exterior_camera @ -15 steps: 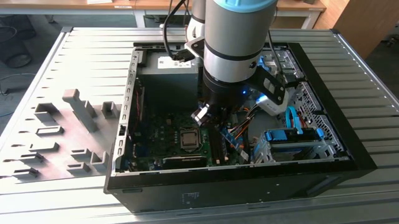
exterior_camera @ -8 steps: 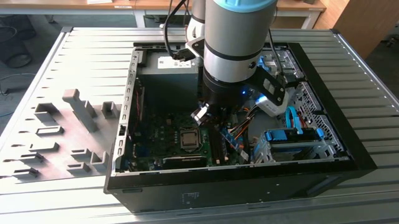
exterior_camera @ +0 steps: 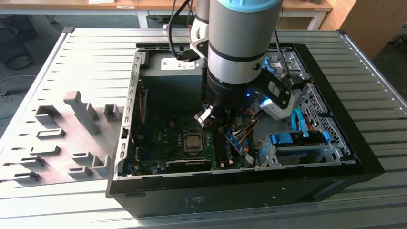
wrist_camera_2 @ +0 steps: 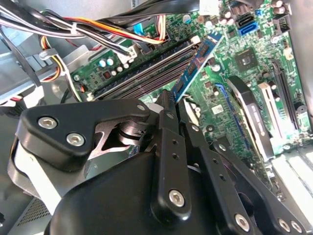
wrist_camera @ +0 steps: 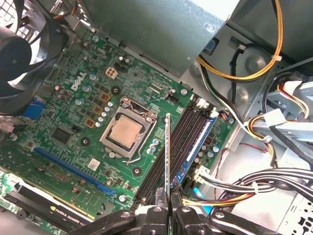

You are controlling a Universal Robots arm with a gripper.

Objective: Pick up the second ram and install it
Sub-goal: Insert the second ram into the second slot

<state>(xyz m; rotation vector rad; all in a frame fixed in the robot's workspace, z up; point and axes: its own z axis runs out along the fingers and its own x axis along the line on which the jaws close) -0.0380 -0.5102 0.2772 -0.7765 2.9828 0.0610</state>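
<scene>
On the tabletop, the grey holder block stands at the exterior view's left, and right of it, inside the open computer case, the end effector clamps the second ram edge-on over the memory slots.

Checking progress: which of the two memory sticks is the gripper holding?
The second ram, clamped edge-on in the gripper above the dark slots; the other stick sits in the slot nearest the cables.
</scene>
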